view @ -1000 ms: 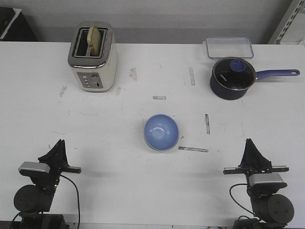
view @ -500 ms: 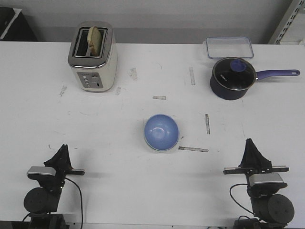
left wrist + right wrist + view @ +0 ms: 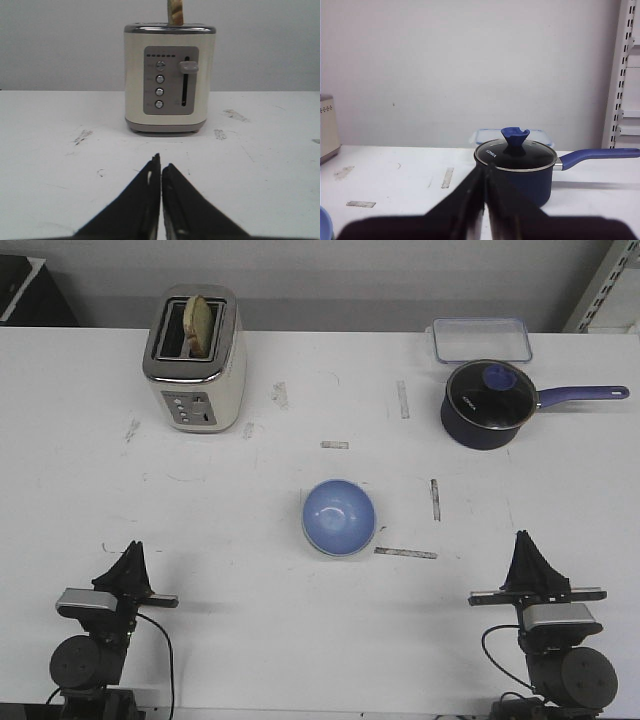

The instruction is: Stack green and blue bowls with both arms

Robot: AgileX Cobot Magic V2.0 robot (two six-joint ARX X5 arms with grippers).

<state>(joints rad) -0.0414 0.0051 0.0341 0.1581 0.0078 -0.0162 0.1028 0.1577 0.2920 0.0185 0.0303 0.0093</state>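
**Both hands parked, bowls stacked mid-worktop**

At the near worktop [image 3: 250, 640] edge, the left hand [image 3: 130, 562] and right hand [image 3: 527, 556] rest pinched closed, empty, pointing forward. The blue bowl [image 3: 338, 516] sits nested in the green bowl [image 3: 345, 553] at centre. Farther: toaster [image 3: 194, 358], saucepan [image 3: 490, 404].

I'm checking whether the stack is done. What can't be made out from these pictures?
- Green bowl: front view, only a pale rim under the blue bowl; whether that is it is unclear.
- Blue bowl: right wrist view, cut off at the edge.
- Toaster labels: too small.
- Saucepan front: hidden by the right pincer.
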